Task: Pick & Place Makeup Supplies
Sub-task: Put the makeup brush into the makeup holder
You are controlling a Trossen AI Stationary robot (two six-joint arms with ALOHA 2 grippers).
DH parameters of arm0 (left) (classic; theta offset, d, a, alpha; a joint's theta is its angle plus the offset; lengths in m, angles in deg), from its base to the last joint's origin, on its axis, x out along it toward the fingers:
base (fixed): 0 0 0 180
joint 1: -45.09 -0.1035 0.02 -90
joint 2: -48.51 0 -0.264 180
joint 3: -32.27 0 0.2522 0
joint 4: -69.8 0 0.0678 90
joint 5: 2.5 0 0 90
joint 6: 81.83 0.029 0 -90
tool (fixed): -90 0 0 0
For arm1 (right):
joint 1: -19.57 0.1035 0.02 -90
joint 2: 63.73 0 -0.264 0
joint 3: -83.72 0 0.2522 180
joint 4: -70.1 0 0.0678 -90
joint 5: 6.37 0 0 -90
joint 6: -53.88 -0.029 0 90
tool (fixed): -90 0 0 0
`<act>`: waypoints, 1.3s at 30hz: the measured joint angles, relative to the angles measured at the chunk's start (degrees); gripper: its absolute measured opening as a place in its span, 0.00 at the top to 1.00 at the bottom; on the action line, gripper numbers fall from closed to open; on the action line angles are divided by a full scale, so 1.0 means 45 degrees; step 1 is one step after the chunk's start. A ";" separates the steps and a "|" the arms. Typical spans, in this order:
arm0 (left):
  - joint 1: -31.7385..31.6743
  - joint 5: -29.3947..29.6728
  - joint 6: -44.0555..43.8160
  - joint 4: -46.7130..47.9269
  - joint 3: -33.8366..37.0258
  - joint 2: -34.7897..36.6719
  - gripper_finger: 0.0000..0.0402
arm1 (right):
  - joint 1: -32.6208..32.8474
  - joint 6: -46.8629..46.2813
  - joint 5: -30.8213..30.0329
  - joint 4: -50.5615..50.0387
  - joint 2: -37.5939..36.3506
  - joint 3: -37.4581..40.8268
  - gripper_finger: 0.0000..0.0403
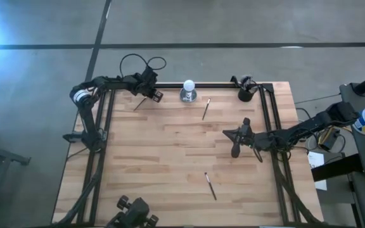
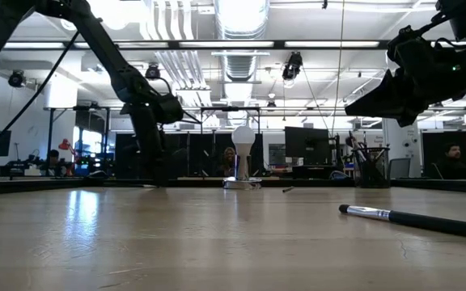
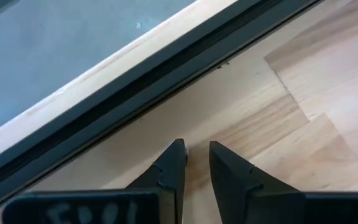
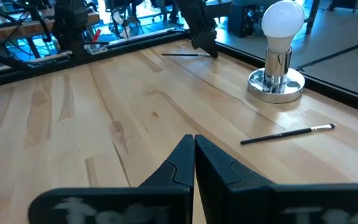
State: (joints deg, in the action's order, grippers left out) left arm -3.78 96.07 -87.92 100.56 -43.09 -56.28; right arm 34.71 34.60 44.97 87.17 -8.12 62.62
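The left gripper (image 1: 153, 95) hangs low at the table's far edge, well to the left of the white bulb on its silver base (image 1: 188, 90). Its fingers (image 3: 169, 167) stand a narrow gap apart with nothing visible between them. A slim brush (image 1: 140, 104) lies on the wood just beside it, seemingly right at the tips; whether they touch it I cannot tell. The right gripper (image 1: 237, 149) hovers well right of and nearer than the bulb, fingers pressed together and empty, probably waiting its turn. A second brush (image 1: 206, 108) lies just right of the bulb, a third (image 1: 210, 185) far nearer the front edge. The black cup (image 1: 245, 94), the likely destination, sits at the far right corner.
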 joint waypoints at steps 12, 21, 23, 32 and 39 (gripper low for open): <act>-0.0009 0.0208 0.0010 0.0504 -0.0527 0.0003 0.83 | 0.0000 0.0046 0.0000 -0.0005 0.0000 0.0000 0.98; -0.0400 0.0421 -0.0184 0.0471 -0.0347 -0.0104 0.83 | 0.0000 0.0051 0.0000 -0.0007 0.0000 0.0005 0.98; -0.0458 0.0438 -0.0179 0.0372 -0.0218 -0.0133 0.83 | 0.0000 0.0051 0.0000 -0.0010 0.0000 0.0005 0.98; -0.0593 0.0297 -0.0066 0.0210 -0.0115 -0.0148 0.88 | 0.0000 0.0100 0.0000 -0.0010 0.0000 0.0010 0.98; -0.0570 0.0465 -0.0920 -0.0798 0.0638 -0.0031 0.99 | 0.0000 0.0104 -0.0005 -0.0053 0.0000 0.0015 0.98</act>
State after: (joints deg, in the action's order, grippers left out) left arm -6.34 98.16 -92.06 96.97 -40.22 -56.41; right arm 34.71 35.07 44.95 86.93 -8.12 62.69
